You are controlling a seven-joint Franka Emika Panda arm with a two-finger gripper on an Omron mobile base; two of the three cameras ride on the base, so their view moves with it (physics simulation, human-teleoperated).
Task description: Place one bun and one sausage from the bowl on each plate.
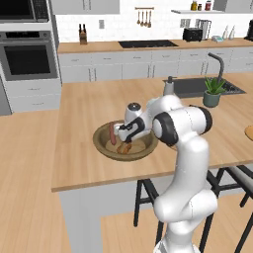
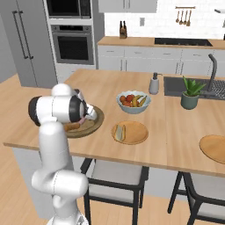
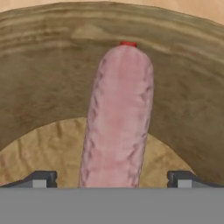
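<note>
My gripper (image 3: pixel 112 178) hangs low inside the bowl (image 1: pixel 101 141) at the island's near left edge, fingers (image 3: pixel 41 178) spread wide and holding nothing. A sausage (image 3: pixel 118 118) lies straight ahead between them, its long axis running away from me toward the bowl's far wall, so I judge that a short drop would put a fingertip on either flank. Its near end is cut off below my view. Right of the bowl, the near plate (image 2: pixel 137 134) carries a bun (image 2: pixel 118 132); the far-right plate (image 2: pixel 215 148) looks bare. My arm hides much of the bowl's contents.

far plate (image 1: pixel 249 132) cut by edge
</note>
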